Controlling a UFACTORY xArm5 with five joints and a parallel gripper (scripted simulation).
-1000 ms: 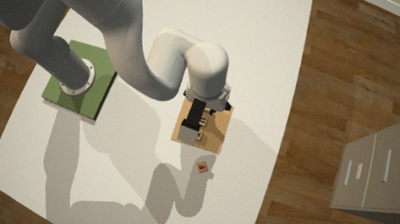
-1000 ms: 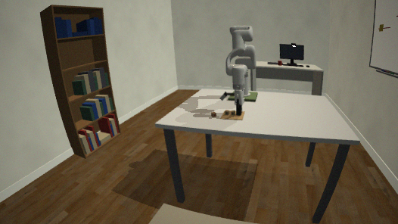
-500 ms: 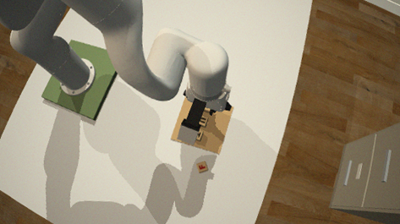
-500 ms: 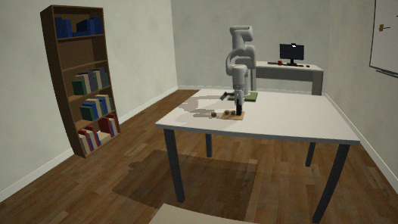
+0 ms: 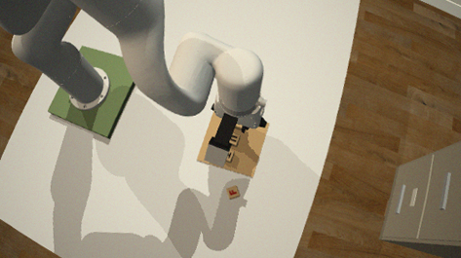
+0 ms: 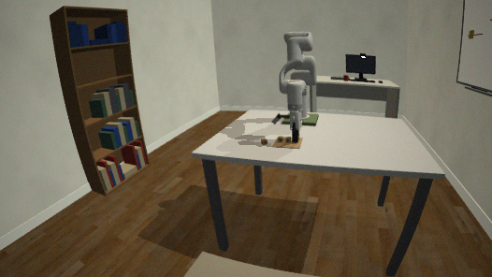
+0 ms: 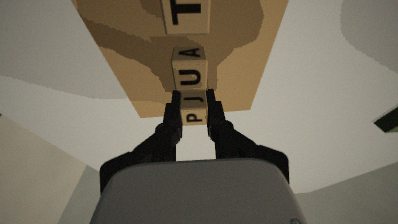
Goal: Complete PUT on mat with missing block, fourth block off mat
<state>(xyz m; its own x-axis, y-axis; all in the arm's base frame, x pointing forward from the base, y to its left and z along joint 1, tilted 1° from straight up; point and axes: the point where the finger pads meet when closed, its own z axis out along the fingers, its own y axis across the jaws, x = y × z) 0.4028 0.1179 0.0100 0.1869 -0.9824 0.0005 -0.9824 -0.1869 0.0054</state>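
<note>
In the wrist view my gripper (image 7: 193,100) is shut on a wooden block (image 7: 194,108) that shows a black P and a J on its two visible faces. It holds the block at the near edge of the tan mat (image 7: 115,25) (image 5: 257,151) (image 6: 296,144). I cannot tell whether the block touches the mat. Just beyond it in a line lie the U block (image 7: 189,75) and then the T block (image 7: 186,16), both on the mat. A fourth block (image 5: 232,193) (image 6: 265,140) with a red letter lies on the white table, off the mat. In the top view the arm hides my fingers.
The arm's base stands on a green plate (image 5: 114,109) (image 6: 311,119) on the white table (image 5: 301,53). A bookshelf (image 6: 100,94), a desk with a monitor (image 6: 360,65) and a grey cabinet (image 5: 442,196) stand away from the table.
</note>
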